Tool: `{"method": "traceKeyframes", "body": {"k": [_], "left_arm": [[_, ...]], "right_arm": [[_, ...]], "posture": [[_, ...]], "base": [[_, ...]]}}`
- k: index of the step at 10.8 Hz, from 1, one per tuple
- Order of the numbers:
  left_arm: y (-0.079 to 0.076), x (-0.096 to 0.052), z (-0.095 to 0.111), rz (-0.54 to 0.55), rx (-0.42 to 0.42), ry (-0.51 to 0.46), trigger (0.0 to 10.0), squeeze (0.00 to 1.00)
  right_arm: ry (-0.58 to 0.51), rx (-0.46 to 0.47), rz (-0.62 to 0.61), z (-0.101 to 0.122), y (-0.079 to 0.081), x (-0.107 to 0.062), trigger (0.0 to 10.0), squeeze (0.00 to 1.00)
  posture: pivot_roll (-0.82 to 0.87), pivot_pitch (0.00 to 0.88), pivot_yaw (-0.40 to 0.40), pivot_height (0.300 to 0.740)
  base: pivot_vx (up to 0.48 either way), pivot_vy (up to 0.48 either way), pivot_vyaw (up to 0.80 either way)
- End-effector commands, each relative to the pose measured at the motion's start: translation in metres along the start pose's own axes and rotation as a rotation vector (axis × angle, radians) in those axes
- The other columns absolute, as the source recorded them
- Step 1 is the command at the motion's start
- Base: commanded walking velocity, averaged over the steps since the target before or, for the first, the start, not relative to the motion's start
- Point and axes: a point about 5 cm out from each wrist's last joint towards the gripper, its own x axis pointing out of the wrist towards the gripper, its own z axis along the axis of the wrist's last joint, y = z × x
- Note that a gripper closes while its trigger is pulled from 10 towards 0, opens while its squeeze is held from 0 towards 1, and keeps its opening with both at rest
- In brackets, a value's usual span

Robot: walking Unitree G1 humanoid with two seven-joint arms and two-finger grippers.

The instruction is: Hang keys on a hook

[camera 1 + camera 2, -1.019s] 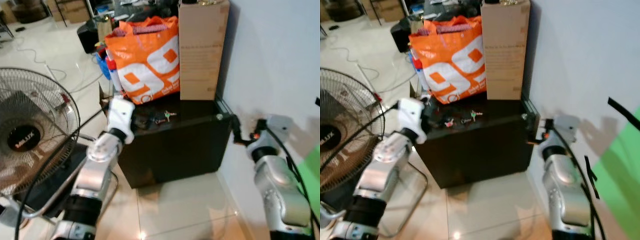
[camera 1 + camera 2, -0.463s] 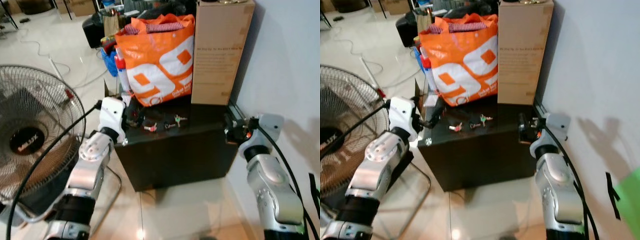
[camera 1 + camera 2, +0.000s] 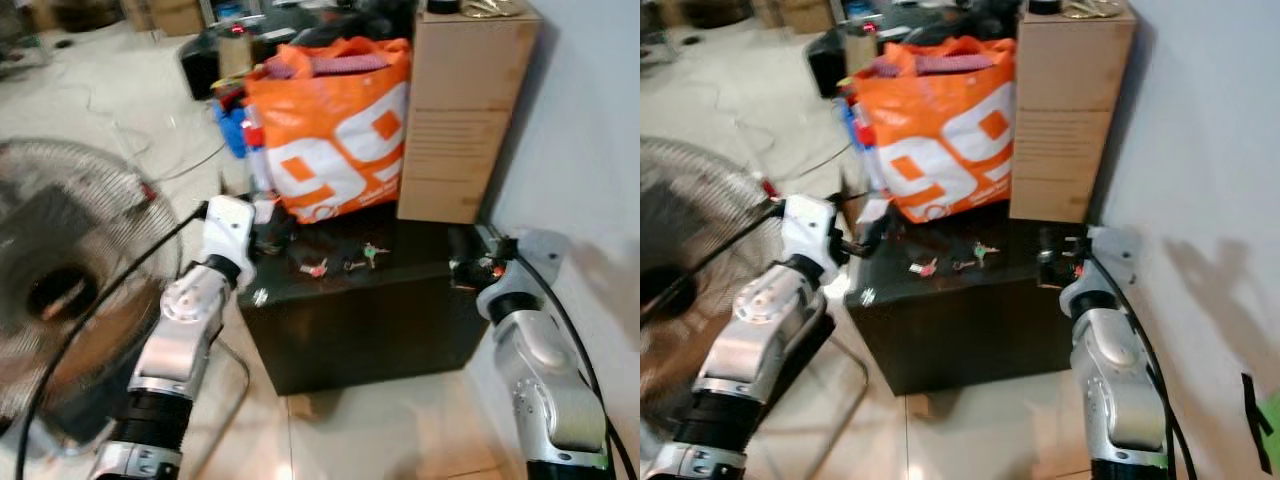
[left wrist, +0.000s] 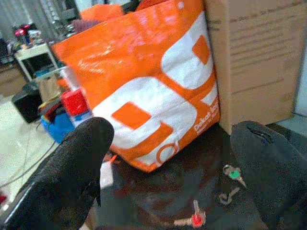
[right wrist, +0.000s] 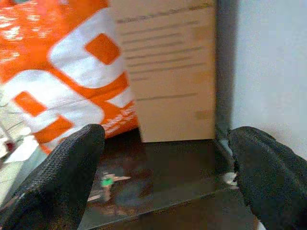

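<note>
The keys point(image 3: 345, 262) lie strung out crosswise on the black desk point(image 3: 400, 290), before the orange bag point(image 3: 335, 140). They sit at about three o'clock from the left tool point(image 3: 272, 236), spread wide and nearer; the right tool point(image 3: 462, 268), also wide, waits at the desk's far corner.

— Where is there room on the black cabinet point(image 3: 380, 310)?

— The front strip of its top is bare around the keys point(image 3: 340, 264); both grippers' fingers stand wide apart, one at each end of it.

— And what blocks the back?

— The orange bag point(image 3: 335, 140) and the cardboard box point(image 3: 465, 110) stand side by side, touching, right behind the keys. The wall point(image 3: 590, 130) closes the right side, and a fan point(image 3: 60, 290) stands by the left arm.
</note>
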Motion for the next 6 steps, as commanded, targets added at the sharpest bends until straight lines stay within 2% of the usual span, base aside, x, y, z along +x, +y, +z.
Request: {"method": "traceKeyframes", "body": {"k": [1,6], "left_arm": [[-0.0022,0.0024,0.0040,-0.009,0.007,-0.012,10.0,0.00],[-0.0004,0.0032,0.0052,0.000,0.009,-0.012,10.0,0.00]], "right_arm": [[-0.009,-0.001,-0.019,0.0025,-0.0040,0.0002,10.0,1.00],[-0.032,0.006,-0.057,0.0068,-0.0104,0.0037,10.0,1.00]], "posture": [[-0.22,0.000,0.111,0.740],[-0.21,0.000,0.109,0.740]], "base": [[0.311,0.000,0.00],[0.321,0.000,0.00]]}}
